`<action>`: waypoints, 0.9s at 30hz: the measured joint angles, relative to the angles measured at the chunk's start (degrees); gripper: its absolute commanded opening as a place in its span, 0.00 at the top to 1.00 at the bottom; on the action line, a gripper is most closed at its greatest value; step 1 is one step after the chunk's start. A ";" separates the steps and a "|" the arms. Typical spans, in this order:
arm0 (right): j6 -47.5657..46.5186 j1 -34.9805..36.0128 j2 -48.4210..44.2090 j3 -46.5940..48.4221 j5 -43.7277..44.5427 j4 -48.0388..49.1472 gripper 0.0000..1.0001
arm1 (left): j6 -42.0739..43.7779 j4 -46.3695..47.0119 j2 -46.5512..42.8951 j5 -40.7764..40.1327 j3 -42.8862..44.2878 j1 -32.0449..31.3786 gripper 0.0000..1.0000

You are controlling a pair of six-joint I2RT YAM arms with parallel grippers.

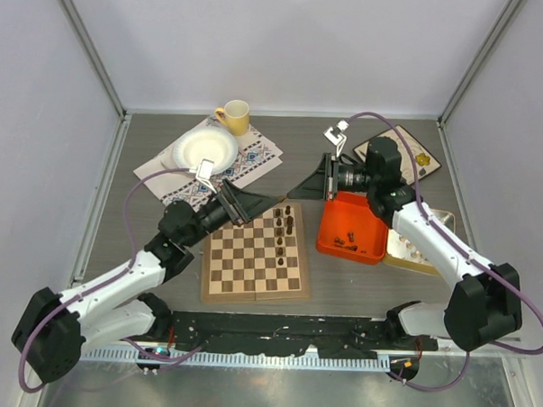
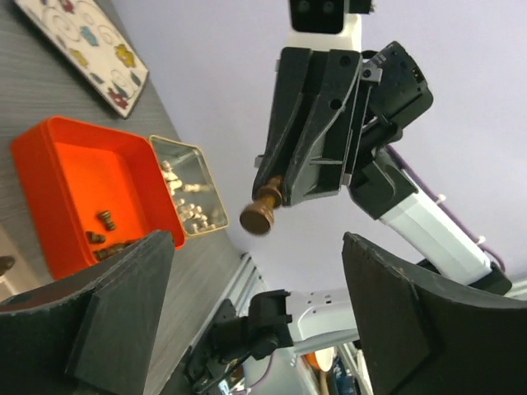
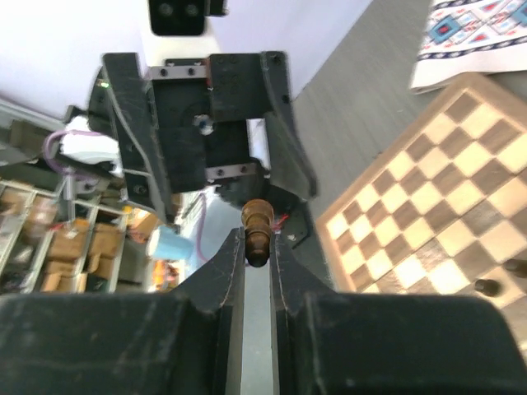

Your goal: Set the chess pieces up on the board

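The board [image 1: 242, 267] lies in the middle of the table, with several dark chess pieces [image 1: 284, 229] standing on its right half. Both grippers meet in the air above its far edge. My right gripper [image 3: 258, 247] is shut on a dark brown chess piece [image 3: 257, 230], whose base sticks out past the fingertips. In the left wrist view the same piece [image 2: 262, 211] hangs from the right gripper [image 2: 278, 188]. My left gripper [image 2: 257, 247] is open, its jaws wide on either side and short of the piece, touching nothing. The board [image 3: 412, 206] shows below it.
An orange bin [image 1: 371, 228] right of the board holds a few dark pieces [image 1: 346, 240]. Beside it is a metal tin [image 1: 428, 264] with pale pieces. A floral plate [image 1: 405, 148] lies at the back right. A yellow mug [image 1: 234, 116] and a white plate [image 1: 208, 150] sit on a patterned cloth [image 1: 255, 158].
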 measured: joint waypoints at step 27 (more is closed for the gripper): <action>-76.32 17.16 1.25 1.09 36.92 -46.73 0.98 | 55.45 -71.87 -10.73 -26.60 14.93 9.94 0.00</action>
